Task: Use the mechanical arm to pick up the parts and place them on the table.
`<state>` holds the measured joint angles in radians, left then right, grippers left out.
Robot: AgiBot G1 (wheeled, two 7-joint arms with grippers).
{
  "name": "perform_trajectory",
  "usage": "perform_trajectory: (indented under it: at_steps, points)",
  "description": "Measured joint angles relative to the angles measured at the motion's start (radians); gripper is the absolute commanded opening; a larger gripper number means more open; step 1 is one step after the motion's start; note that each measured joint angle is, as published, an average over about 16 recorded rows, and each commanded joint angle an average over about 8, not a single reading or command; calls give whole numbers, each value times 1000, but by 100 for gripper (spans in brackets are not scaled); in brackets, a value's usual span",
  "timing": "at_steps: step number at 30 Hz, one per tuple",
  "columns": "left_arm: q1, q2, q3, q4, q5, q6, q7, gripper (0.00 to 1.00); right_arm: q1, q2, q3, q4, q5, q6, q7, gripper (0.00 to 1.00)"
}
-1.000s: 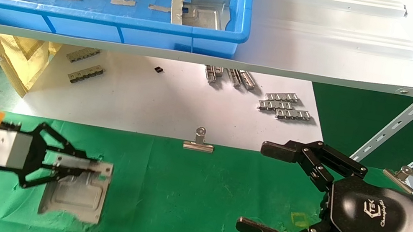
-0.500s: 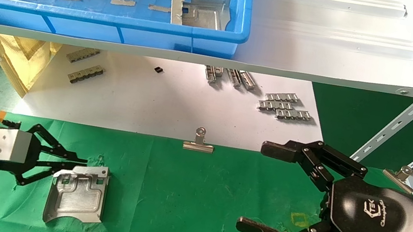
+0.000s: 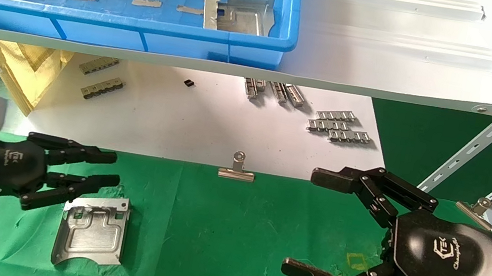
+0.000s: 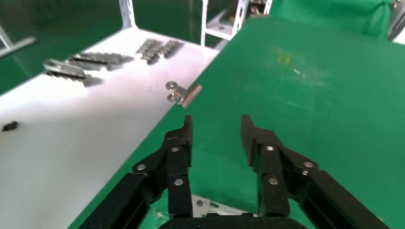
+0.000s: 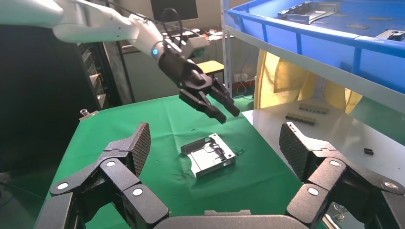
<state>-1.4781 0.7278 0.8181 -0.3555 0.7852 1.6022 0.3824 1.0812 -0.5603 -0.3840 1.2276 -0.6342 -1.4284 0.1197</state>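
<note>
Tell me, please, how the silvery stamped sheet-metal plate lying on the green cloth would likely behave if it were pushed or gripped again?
The silvery stamped sheet-metal plate looks thin yet stiffened by bent-up edges, so probably rigid and light. Lying flat on the wrinkled green cloth table, it would likely slide or drag the cloth rather than roll. Its smooth metal may slip in the open left tool.

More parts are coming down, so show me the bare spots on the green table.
Bare green table lies between the placed part and the right end effector, below the binder clip. It is crowded at the left end effector and under the right one.
</note>
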Motion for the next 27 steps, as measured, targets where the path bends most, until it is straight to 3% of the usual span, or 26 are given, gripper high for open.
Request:
perform_trajectory:
  at_steps: [4, 13, 27]
  points:
    - [19, -11, 0, -14, -34, -1, -55, 100, 0, 0, 0, 0, 0, 0, 0, 100]
    - [33, -15, -21, -50, -35, -6, -70, 100, 0, 0, 0, 0, 0, 0, 0, 100]
    - [110, -36, -130, -234, -37, -27, -173, 100, 0, 0, 0, 0, 0, 0, 0, 100]
